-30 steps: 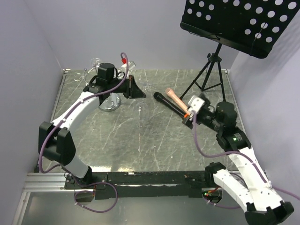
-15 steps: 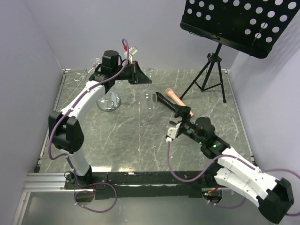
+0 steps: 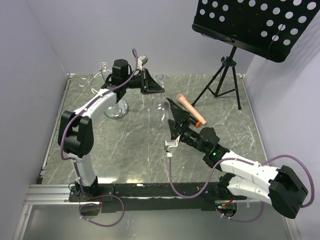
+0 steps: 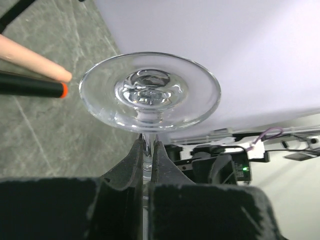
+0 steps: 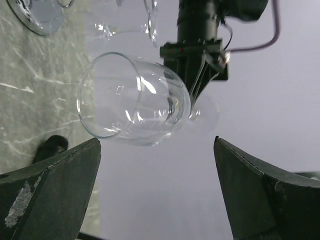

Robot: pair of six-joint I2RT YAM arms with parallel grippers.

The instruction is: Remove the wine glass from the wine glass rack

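Observation:
The wine glass (image 3: 160, 109) is clear. My left gripper (image 3: 152, 86) is shut on its stem and holds it in the air, right of the wine glass rack (image 3: 116, 109). In the left wrist view the glass's round foot (image 4: 150, 92) sits just beyond the left gripper (image 4: 147, 145). The rack is chrome wire with a round mirror base and looping arms, and more clear glass hangs on it. My right gripper (image 3: 175, 123) is open and empty, pointing at the glass. In the right wrist view the bowl (image 5: 132, 102) lies tilted just beyond the right gripper (image 5: 156, 141).
A black microphone with an orange ring (image 3: 186, 114) and a peach-coloured handle (image 3: 189, 106) lie right of the glass; both show in the left wrist view (image 4: 30, 89). A black tripod music stand (image 3: 225, 75) stands at the back right. Walls close in the left, back and right.
My left gripper has carried the glass up and right, away from the rack. My right arm has swung left across the table, and its open gripper now faces the glass bowl.

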